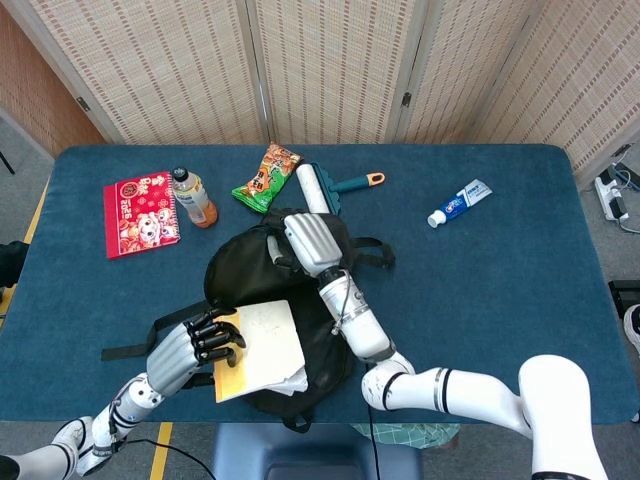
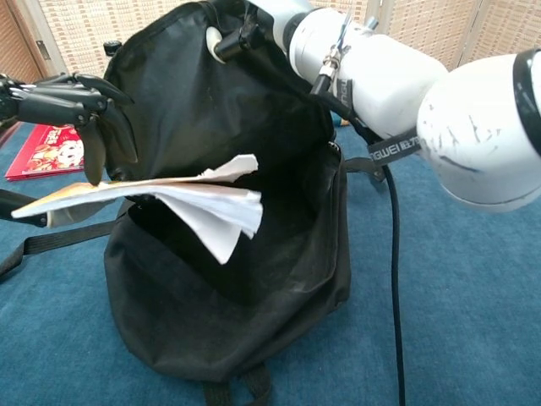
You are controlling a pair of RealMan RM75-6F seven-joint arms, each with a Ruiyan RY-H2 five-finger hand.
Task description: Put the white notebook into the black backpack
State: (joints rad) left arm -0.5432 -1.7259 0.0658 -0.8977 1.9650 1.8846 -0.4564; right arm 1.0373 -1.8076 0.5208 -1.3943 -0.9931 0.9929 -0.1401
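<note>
Lower centre, head view: the left hand (image 1: 200, 338) grips the white notebook (image 1: 262, 344), whose free edge points right into the mouth of the black backpack (image 1: 245, 275). The right hand (image 1: 308, 243), fingers closed, holds the upper rim raised.

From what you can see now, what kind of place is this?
Probably an indoor test or demonstration area, not a home: a blue-covered table stands before folding woven screens, holding an unrelated mix of items, such as a black backpack, a toothpaste tube and a lint roller.
</note>
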